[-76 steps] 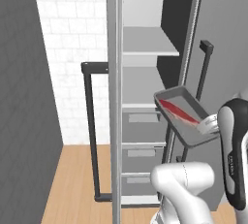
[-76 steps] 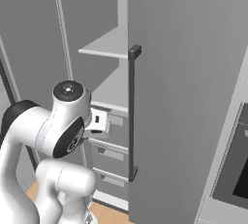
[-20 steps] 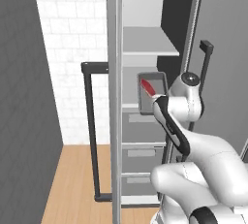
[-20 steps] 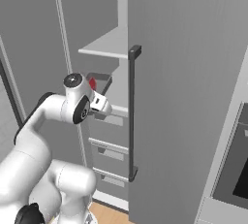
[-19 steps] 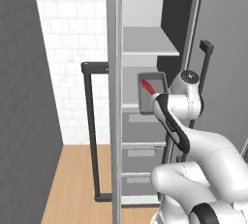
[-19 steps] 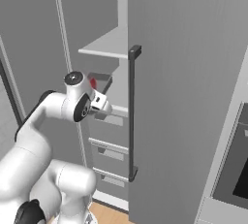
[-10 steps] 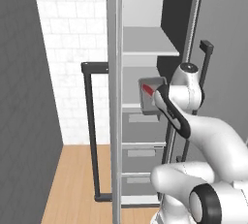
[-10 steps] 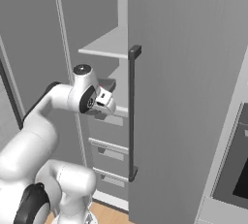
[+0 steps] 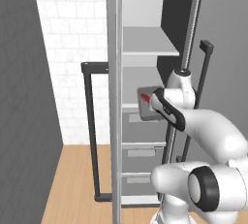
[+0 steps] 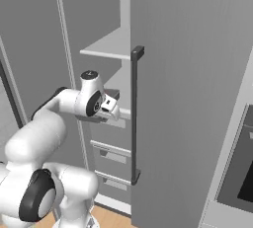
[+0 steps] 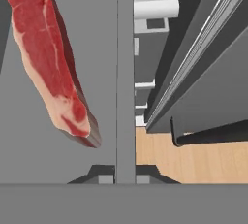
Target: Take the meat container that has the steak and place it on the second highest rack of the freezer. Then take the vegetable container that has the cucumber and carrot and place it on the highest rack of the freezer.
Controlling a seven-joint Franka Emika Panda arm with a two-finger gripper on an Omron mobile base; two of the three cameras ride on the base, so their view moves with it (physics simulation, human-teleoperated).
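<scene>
Flat even render light, soft blur

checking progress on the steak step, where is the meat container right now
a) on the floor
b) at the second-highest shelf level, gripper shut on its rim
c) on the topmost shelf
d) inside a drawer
b: the meat container with the steak sits at the second shelf of the freezer, with the gripper shut on its rim.

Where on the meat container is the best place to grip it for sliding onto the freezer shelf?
By its near rim wall. The tray is flat and shallow, with the steak lying lengthwise inside, so a thin upright edge suits a pinch. The claw is shut on that rim, coming from the open front of the freezer.
</scene>
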